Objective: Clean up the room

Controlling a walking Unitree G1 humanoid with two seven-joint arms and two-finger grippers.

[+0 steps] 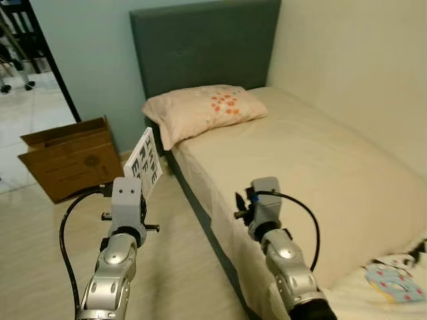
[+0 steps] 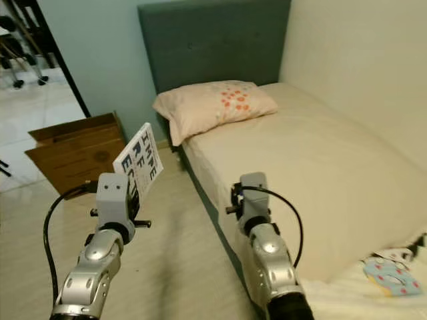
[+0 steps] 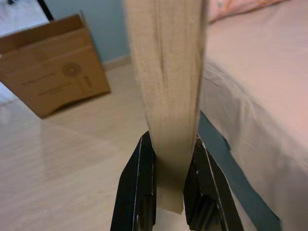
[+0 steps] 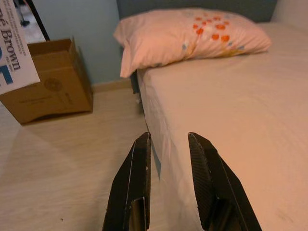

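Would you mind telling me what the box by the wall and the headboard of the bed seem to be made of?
The box looks like plain brown cardboard, matte, with open folded flaps and a printed mark on its side. The headboard seems padded and covered in dull grey-green fabric; its soft, even surface suggests upholstery, though the weave cannot be seen.

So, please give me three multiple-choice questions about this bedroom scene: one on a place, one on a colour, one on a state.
1. Where does the cardboard box stand?
A. on the bed
B. on the floor by the blue wall
C. on the pillow

2. What colour are the pillow's printed spots?
A. orange
B. black
C. purple

3. What is the left hand doing?
A. open, empty
B. shut on the book
C. pressing the bed

Answers: 1 B, the box stands on the floor beside the headboard; 2 A, orange dots show; 3 B, fingers clamp the book.
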